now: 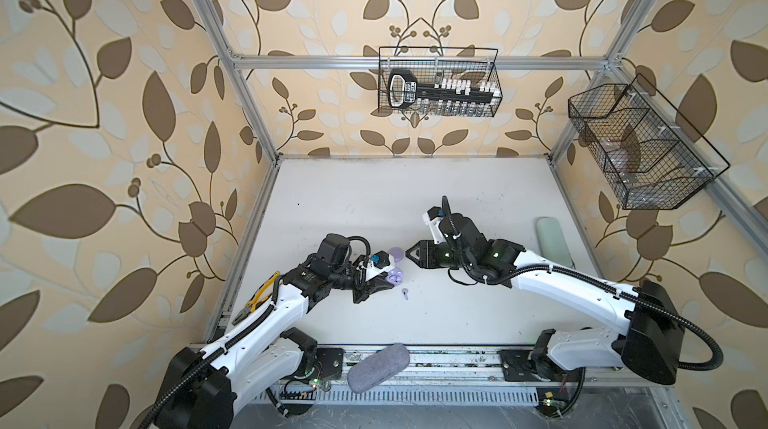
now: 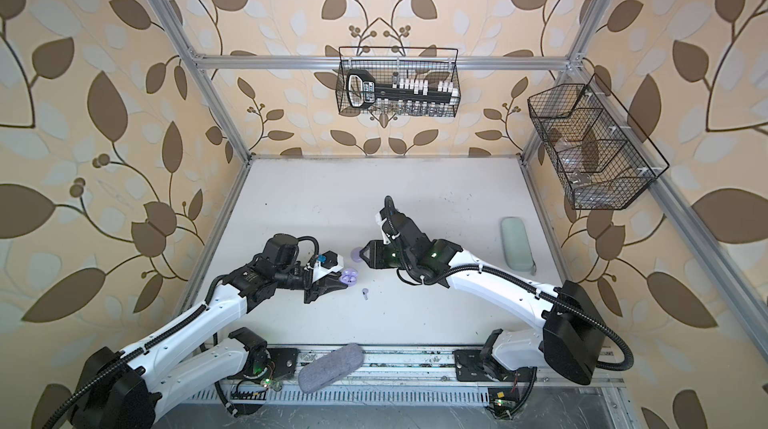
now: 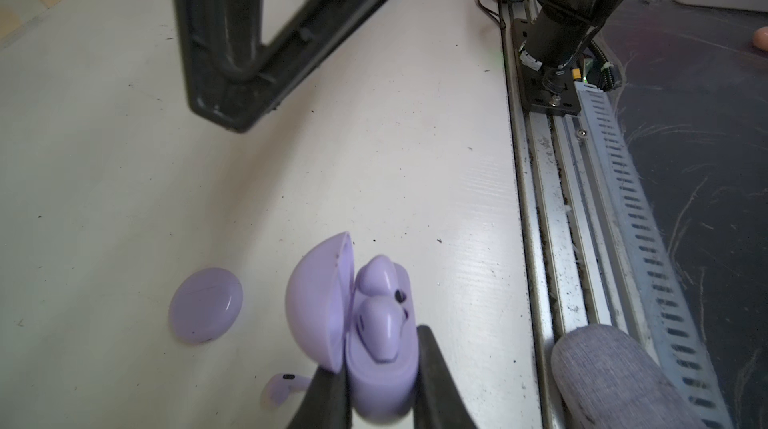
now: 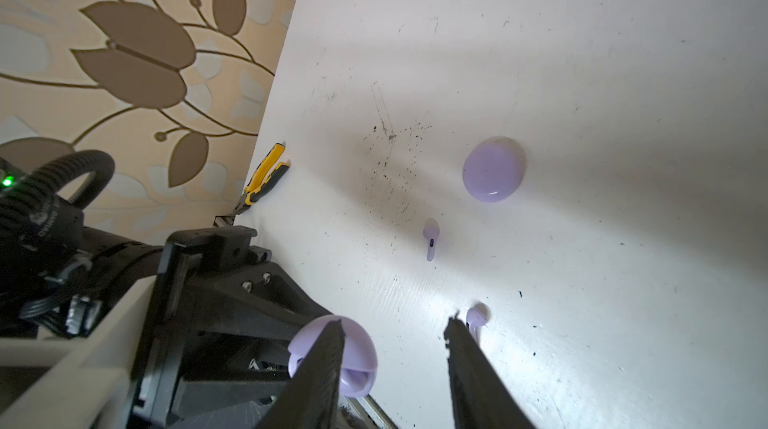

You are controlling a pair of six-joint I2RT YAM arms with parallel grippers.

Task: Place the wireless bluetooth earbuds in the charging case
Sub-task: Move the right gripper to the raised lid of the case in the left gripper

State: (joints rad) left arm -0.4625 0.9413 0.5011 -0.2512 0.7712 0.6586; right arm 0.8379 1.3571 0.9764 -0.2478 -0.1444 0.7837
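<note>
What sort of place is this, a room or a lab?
Most likely a robot test cell, not a home: an aluminium frame lined with leaf wallpaper, with a left arm and right arm bolted to a rail.

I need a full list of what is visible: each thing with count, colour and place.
open charging case: 1, lavender, held in the left gripper
seated earbuds: 2, lavender, inside the open charging case
loose earbuds: 2, lavender, on the table, the second near the right gripper
closed case: 1, lavender, on the table
oblong case: 1, mint green, table's right side
fabric case: 1, grey, on the front rail
pliers: 1, yellow and black, table's left edge
wire baskets: 2, black, hung on the frame
table: 1, white
left gripper: black, shut on the open charging case
right gripper: black, open, holding nothing
</note>
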